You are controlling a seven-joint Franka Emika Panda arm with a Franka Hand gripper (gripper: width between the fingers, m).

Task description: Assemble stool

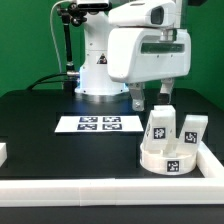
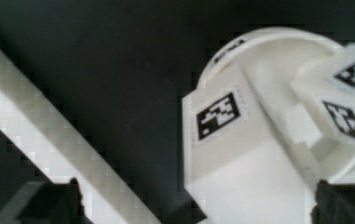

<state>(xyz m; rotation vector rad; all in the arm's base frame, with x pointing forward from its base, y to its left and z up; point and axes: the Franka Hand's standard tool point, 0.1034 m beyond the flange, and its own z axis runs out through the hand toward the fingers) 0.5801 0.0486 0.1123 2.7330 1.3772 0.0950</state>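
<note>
The white round seat point(image 1: 170, 159) lies by the corner of the rails on the exterior view's right. Two white blocky legs stand on or against it: one point(image 1: 160, 125) nearer the middle, another point(image 1: 193, 131) to its right. My gripper point(image 1: 150, 99) hangs open and empty just above and behind the first leg, not touching it. In the wrist view the tagged leg point(image 2: 245, 135) fills the middle, a second leg point(image 2: 343, 115) is beside it, and the seat's rim point(image 2: 272, 50) curves beyond. My gripper point(image 2: 192, 208) is open, with its dark fingertips point(image 2: 41, 205) at the frame's lower corners.
The marker board point(image 1: 98, 124) lies flat on the black table in front of the robot base. White border rails run along the front point(image 1: 100, 187) and the right side point(image 1: 212, 150). A rail point(image 2: 49, 135) crosses the wrist view diagonally. A small white piece point(image 1: 3, 153) sits at the left edge.
</note>
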